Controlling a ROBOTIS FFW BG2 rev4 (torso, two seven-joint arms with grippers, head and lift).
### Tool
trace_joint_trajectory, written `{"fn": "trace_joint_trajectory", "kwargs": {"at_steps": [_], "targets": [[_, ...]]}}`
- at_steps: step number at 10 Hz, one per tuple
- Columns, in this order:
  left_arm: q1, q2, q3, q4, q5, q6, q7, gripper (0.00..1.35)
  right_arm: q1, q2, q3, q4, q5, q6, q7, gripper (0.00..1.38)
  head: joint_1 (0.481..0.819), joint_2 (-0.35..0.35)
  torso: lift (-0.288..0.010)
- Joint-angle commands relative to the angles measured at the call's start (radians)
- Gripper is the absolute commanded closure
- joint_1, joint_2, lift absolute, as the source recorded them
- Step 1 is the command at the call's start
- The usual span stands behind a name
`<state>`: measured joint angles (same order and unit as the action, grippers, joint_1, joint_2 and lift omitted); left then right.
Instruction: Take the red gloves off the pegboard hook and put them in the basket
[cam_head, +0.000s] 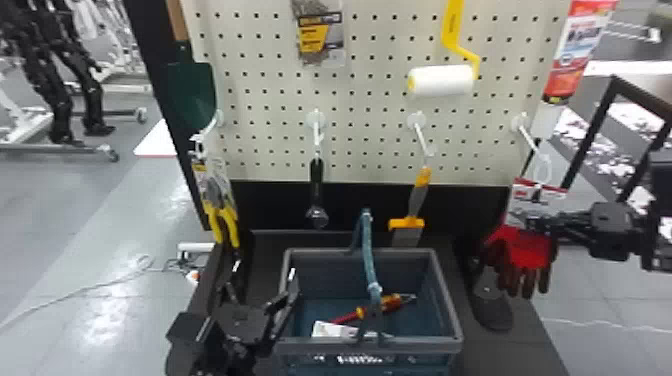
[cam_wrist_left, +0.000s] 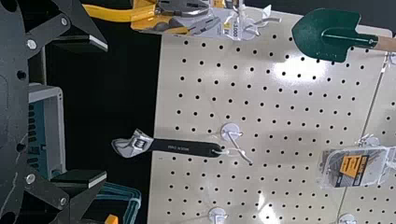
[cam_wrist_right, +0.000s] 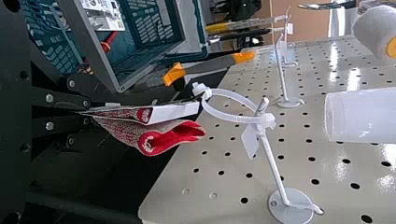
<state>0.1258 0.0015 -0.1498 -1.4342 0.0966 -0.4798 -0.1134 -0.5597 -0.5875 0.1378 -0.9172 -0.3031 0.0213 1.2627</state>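
In the head view the red gloves hang under a header card at the pegboard's right hook, with my right gripper at the card from the right. The right wrist view has my right gripper shut on the gloves and their card; a white tie loop still rings the hook. My left gripper stands open at the left of the basket. In the left wrist view my left gripper has its fingers wide apart, with nothing between them.
A red-and-yellow screwdriver and a white package lie in the basket, its handle raised. Along the board hang pliers, a wrench and a scraper. A paint roller is above.
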Motion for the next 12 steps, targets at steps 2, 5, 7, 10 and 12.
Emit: {"fn": "trace_joint_trajectory", "kwargs": {"at_steps": [2,5,7,10,12], "targets": [[0.000,-0.004,-0.001,0.000,0.000,0.000,0.000,0.32,0.003,0.000,-0.004,-0.003,0.001,0.002,0.000,1.28,0.549,0.000,-0.100],[0.000,-0.004,-0.001,0.000,0.000,0.001,0.000,0.32,0.003,0.000,-0.004,-0.014,-0.004,0.003,0.001,1.28,0.549,0.000,-0.100],[0.000,-0.004,-0.002,0.000,0.000,0.000,0.000,0.32,0.073,-0.003,-0.076,-0.117,0.002,0.022,0.006,1.28,0.549,0.000,-0.100],[0.003,-0.004,0.001,0.000,0.000,-0.002,0.000,0.32,0.230,0.000,-0.231,-0.373,0.021,0.095,-0.012,1.28,0.549,0.000,-0.100],[0.006,-0.004,0.009,-0.002,0.000,-0.003,0.000,0.32,0.368,0.020,-0.260,-0.532,-0.016,0.134,-0.060,1.28,0.549,0.000,-0.100]]}}
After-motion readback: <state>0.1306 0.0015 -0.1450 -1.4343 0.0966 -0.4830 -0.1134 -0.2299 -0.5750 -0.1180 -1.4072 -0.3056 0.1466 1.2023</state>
